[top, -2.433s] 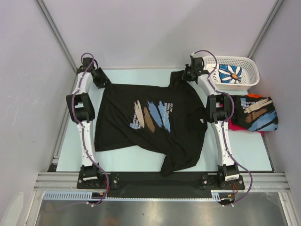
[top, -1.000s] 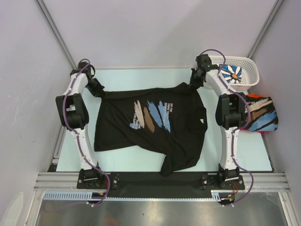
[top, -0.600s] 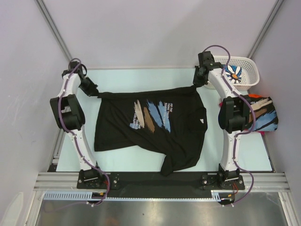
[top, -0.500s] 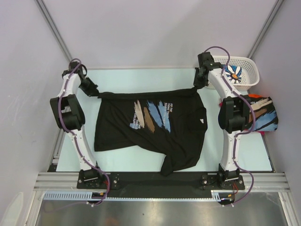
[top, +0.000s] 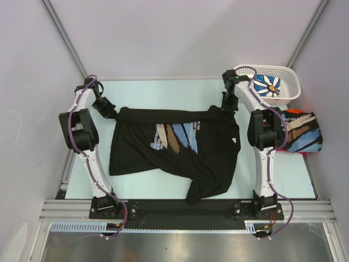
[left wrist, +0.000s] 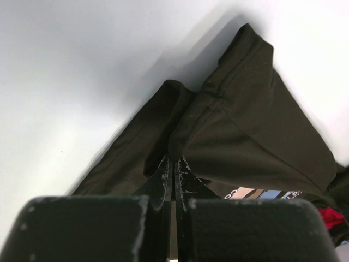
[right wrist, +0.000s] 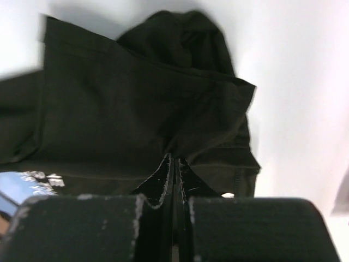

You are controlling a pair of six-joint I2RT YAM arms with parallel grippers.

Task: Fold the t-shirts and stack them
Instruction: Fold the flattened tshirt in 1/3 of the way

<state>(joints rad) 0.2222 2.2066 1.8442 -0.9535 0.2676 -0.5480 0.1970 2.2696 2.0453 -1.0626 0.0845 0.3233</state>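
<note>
The black t-shirt (top: 174,155) lies mid-counter, its far edge pinched at 2 corners: left end effector (top: 109,111) and right end effector (top: 224,105) are both clamped shut on cloth, apparently lifting it slightly. This looks like the first fold, so next carry that edge evenly toward the near edge. Bare counter (top: 163,90) lies beyond; the basket (top: 294,87) and folded shirts (top: 300,134) crowd the right edge.

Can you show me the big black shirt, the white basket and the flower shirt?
black shirt (top: 174,162): top view, plain cloth below the print.
basket (top: 272,67): top view, far rim.
flower shirt (top: 266,84): top view, blue daisy print.
</note>
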